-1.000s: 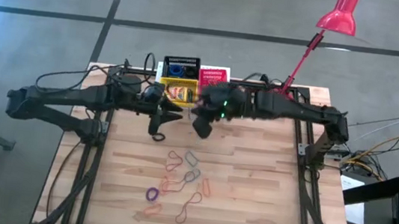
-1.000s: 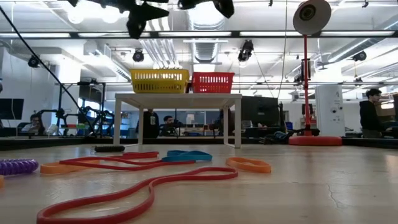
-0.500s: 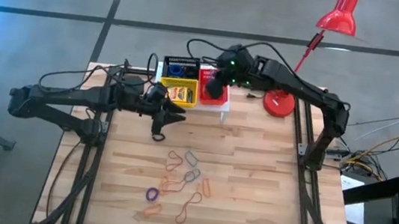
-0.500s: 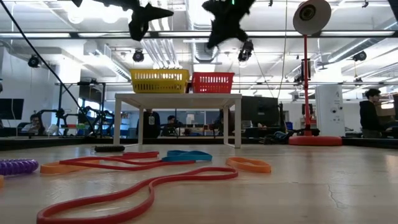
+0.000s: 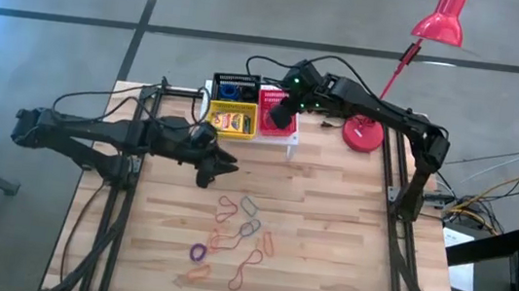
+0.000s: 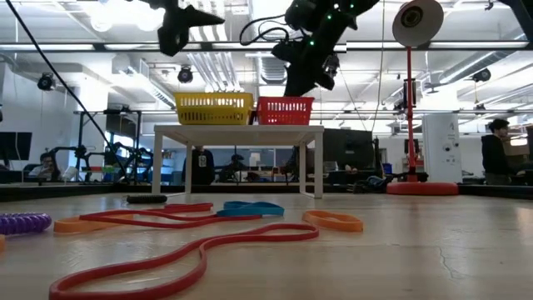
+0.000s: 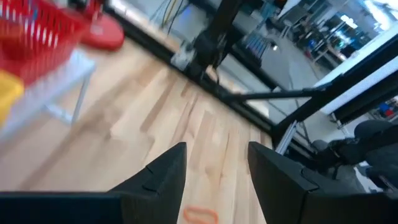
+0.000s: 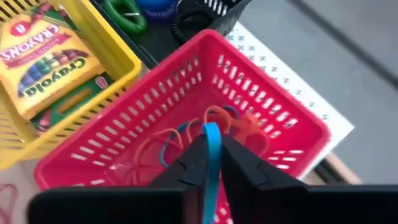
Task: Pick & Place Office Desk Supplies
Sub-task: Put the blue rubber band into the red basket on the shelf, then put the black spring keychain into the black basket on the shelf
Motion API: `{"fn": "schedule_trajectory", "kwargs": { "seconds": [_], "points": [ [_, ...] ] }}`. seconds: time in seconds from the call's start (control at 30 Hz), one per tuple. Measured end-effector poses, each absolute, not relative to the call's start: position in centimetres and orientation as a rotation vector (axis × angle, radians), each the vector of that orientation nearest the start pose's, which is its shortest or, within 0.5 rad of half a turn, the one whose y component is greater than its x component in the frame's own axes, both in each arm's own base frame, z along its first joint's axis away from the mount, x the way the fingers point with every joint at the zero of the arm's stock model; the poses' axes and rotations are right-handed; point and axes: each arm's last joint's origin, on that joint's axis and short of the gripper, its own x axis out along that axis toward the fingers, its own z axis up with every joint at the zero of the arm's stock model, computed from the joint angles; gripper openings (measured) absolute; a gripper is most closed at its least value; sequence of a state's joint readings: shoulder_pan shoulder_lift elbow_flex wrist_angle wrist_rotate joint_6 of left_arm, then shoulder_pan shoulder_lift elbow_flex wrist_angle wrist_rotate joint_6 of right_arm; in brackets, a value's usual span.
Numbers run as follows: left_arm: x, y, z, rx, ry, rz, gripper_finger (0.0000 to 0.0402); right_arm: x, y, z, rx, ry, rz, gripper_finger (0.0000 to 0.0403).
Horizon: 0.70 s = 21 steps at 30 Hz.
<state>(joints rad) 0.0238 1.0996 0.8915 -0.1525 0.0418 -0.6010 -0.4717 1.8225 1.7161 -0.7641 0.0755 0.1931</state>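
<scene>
My right gripper (image 5: 282,118) (image 6: 298,83) hangs over the red basket (image 5: 277,99) (image 8: 273,112), shut on a blue rubber band (image 8: 211,143). Orange and blue bands lie inside that basket. Beside it the yellow basket (image 5: 233,118) (image 8: 118,59) holds a crayon box (image 8: 40,53). The black basket (image 5: 236,88) behind them holds coiled bands. All three baskets stand on the white stand (image 6: 237,130). My left gripper (image 5: 223,164) (image 7: 214,158) hovers open above the bare table, left of centre, with nothing between its fingers. Several loose rubber bands (image 5: 234,236) lie on the near half of the table. My right gripper pinches the blue rubber band between its two fingers; a narrow blue strip (image 8: 212,134) shows in the gap and sticks out past the fingertips. The fingers slant down from above over the red basket. The fingers hide the rest of the band.
A red desk lamp stands on its base (image 5: 364,135) at the far right, its head (image 5: 441,17) beyond the table. The white stand (image 5: 292,137) takes up the far middle. Bare wood lies to the right of the loose bands.
My right gripper has left the table's middle, next to my left gripper. It has swung toward the far edge and sunk until it hangs over the red basket. My left gripper has shifted a little toward the near edge and rolled at the wrist.
</scene>
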Motion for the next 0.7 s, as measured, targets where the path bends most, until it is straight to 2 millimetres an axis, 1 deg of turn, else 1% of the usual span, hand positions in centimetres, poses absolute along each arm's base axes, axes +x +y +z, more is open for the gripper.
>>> {"fn": "schedule_trajectory", "kwargs": {
  "seconds": [0.17,0.27,0.4,0.5,0.6,0.7],
  "points": [
    [23.8,-0.1,30.2,-0.692,0.477,0.13,0.0177,35.6,-19.2,31.0,0.399,0.817,-0.57,0.0103],
    [23.2,-0.3,29.5,-0.75,0.579,0.18,0.0177,35.6,-19.3,31.8,0.391,0.788,-0.575,0.0143],
    [22.3,-0.3,28.6,-0.801,0.707,0.258,0.0177,35.4,-19.2,34.1,0.38,0.726,-0.573,0.0181],
    [21.8,-0.3,28.1,-0.808,0.775,0.295,0.0177,35.0,-18.4,36.3,0.371,0.666,-0.543,0.0194],
    [21.4,-0.3,27.3,-0.767,0.837,0.304,0.0177,34.3,-16.6,38.8,0.351,0.621,-0.499,0.0197],
    [21.0,-0.3,25.9,-0.705,0.89,0.293,0.0177,33.1,-14.3,41.1,0.326,0.596,-0.451,0.0194]
  ]
}}
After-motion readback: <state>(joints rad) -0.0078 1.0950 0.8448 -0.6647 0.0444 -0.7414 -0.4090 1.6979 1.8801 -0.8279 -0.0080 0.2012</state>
